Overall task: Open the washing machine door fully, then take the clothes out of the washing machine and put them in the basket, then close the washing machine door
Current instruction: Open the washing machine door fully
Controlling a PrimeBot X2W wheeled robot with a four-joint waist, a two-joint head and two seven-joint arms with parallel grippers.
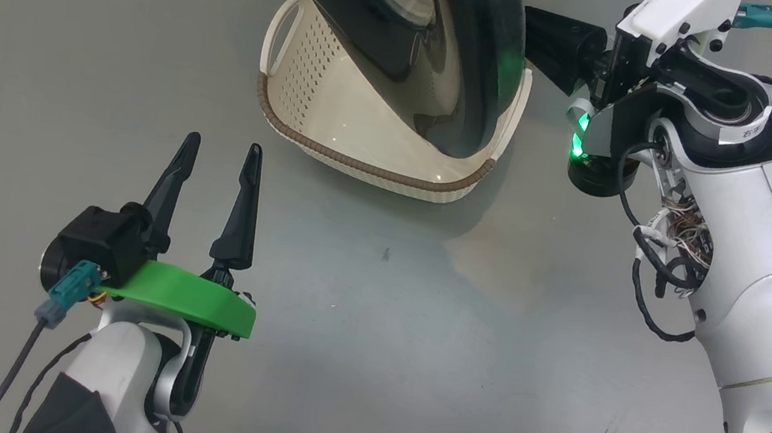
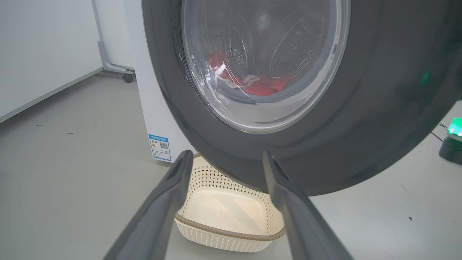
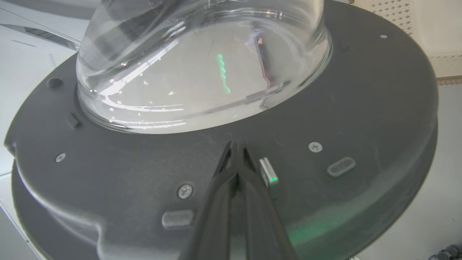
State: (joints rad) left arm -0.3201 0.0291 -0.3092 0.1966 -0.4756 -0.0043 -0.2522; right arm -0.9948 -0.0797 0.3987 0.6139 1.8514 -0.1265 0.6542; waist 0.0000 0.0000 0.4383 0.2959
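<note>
The left gripper [image 1: 225, 143] is held low at lower left of the head view, two dark fingers [image 2: 162, 209] spread wide, nothing gripped between. A green wrist bracket [image 1: 193, 299] is seen above the pale left forearm [image 1: 115, 367]. The right arm [image 1: 767, 247] is extended forward (wiring exposed at one joint); the right gripper [image 3: 235, 145] is closed tight, fingers pressed together.

We get bright, even light from above, only soft shadows on the floor [image 1: 371, 320] beyond the left gripper [image 1: 224, 143]. White glare streaks the door glass [image 3: 162, 90] just past the right gripper [image 3: 236, 144], whose fingers [image 3: 216, 216] look kinda blurry.
</note>
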